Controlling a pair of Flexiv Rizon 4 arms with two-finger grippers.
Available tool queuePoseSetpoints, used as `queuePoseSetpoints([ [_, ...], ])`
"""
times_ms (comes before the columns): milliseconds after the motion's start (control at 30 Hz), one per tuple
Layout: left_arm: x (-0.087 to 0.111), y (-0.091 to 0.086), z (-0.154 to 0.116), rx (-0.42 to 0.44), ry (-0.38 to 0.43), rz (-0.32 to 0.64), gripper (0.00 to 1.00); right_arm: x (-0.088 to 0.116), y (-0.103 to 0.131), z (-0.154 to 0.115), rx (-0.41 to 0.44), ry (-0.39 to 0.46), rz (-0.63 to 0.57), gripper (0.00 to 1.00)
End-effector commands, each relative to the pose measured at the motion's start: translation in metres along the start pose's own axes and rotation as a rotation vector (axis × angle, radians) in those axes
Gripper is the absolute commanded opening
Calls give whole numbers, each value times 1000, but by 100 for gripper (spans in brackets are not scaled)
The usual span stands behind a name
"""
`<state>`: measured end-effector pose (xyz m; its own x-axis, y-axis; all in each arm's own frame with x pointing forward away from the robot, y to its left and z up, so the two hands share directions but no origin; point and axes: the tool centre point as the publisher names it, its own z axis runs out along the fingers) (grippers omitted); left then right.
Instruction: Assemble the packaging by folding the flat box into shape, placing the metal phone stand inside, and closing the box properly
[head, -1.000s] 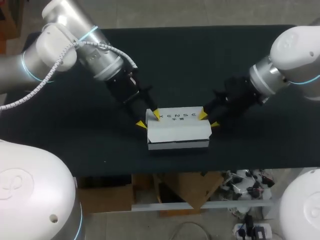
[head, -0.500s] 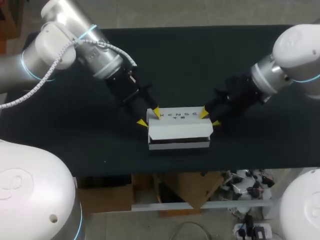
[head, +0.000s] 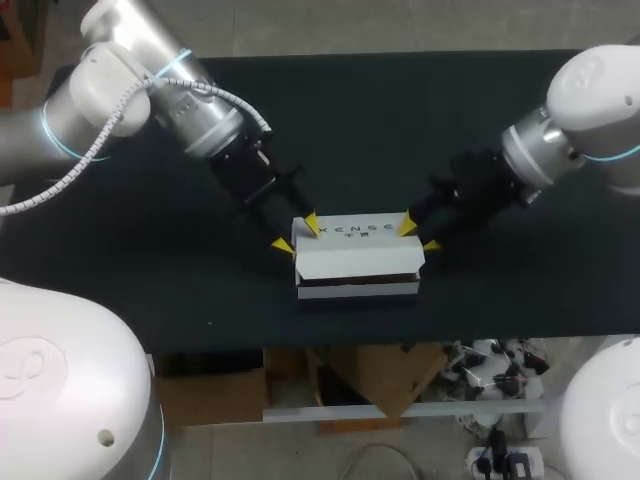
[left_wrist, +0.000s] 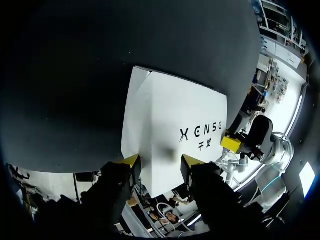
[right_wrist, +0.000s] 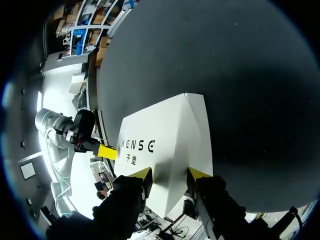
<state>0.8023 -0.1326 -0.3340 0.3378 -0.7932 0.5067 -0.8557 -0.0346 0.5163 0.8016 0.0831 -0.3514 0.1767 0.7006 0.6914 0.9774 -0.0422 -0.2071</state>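
Soft overhead light; box (head: 355, 262) glares against dark table (head: 400, 120).

The lid of the box (head: 356, 262) covers its inside, so whether the phone stand lies within cannot be told. In the wrist views, the box's near edge vanishes behind the left gripper (left_wrist: 161, 162) and the right gripper (right_wrist: 170, 175).

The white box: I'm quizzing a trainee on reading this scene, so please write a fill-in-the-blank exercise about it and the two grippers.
1. The white box lies on a ___ table.
2. The left gripper is at the box's left end, and the right gripper is at its ___ end.
3. The fingertips of both grippers are ___.

Missing words: black; right; yellow.
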Motion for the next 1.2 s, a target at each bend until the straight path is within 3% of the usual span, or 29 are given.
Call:
queuePoseSetpoints([
  [33,-3,-4,3,-5,-3,-1,52,-2,4,5,9,3,3,46],
  [567,-19,-4,13,55,-39,90,59,-11,9,5,15,1,9,46],
  [1200,-9,-3,16,11,15,92,58,-1,5,11,12,-4,-6,46],
])
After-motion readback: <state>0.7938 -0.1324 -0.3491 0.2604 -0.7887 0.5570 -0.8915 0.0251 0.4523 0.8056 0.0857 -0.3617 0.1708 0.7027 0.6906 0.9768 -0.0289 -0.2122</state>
